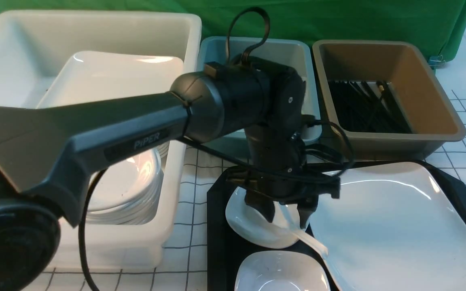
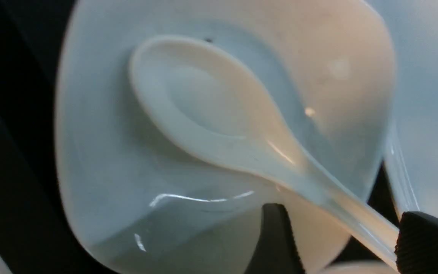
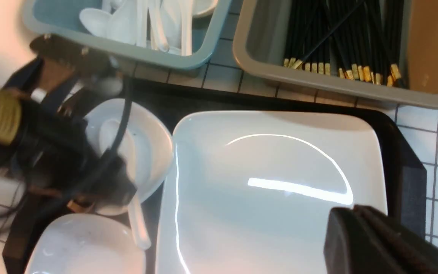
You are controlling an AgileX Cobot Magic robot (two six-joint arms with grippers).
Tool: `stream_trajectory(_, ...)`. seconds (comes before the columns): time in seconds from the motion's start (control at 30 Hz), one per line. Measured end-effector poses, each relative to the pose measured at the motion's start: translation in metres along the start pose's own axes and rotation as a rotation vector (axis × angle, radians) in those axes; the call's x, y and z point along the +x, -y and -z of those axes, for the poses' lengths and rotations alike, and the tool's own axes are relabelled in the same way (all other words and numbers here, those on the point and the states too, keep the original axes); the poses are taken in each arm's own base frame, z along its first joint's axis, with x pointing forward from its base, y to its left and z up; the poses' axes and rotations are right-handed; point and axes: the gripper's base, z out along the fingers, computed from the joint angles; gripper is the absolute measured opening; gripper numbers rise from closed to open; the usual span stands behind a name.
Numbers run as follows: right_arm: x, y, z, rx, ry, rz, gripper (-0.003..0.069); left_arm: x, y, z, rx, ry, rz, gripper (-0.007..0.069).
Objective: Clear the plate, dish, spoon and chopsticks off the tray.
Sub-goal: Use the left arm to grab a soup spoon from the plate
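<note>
My left end effector (image 1: 285, 213) hangs low over the small dish (image 2: 101, 152) at the left of the tray (image 1: 217, 238). It is released. In the left wrist view one finger (image 2: 276, 243) stands on each side of the spoon's handle, with a gap showing. The spoon (image 2: 219, 114) lies bowl-up in that dish, its handle jutting over the rim towards the plate (image 1: 399, 226).

The plate fills the tray's right side, its edge just beside the dish. A second small dish (image 1: 281, 273) sits on the near side, so the handle is hemmed in.

My right end effector (image 3: 350, 228) is clenched above the plate's corner.

Beyond the tray on the table (image 1: 192, 210), the brown tub (image 1: 431, 121) holds the chopsticks (image 3: 337, 34). The teal tub (image 3: 127, 49) holds spoons, and my left arm (image 1: 115, 125) hides much of it in the front view. The white tub (image 1: 136, 250) stands left of the tray.
</note>
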Motion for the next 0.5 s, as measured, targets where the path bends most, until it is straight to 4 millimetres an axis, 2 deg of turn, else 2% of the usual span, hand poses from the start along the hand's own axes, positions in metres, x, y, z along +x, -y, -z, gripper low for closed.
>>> stream_trajectory(0.2,0.004,-0.002,0.007,0.001,0.029,0.006,0.0,-0.01,-0.014,-0.01,0.021,-0.03,0.131,0.0452)
stream_trajectory(0.5,0.004,-0.002,0.007,-0.004,0.03,0.023,0.0001,-0.009,-0.011,-0.022,0.077,-0.081,0.207,0.0454)
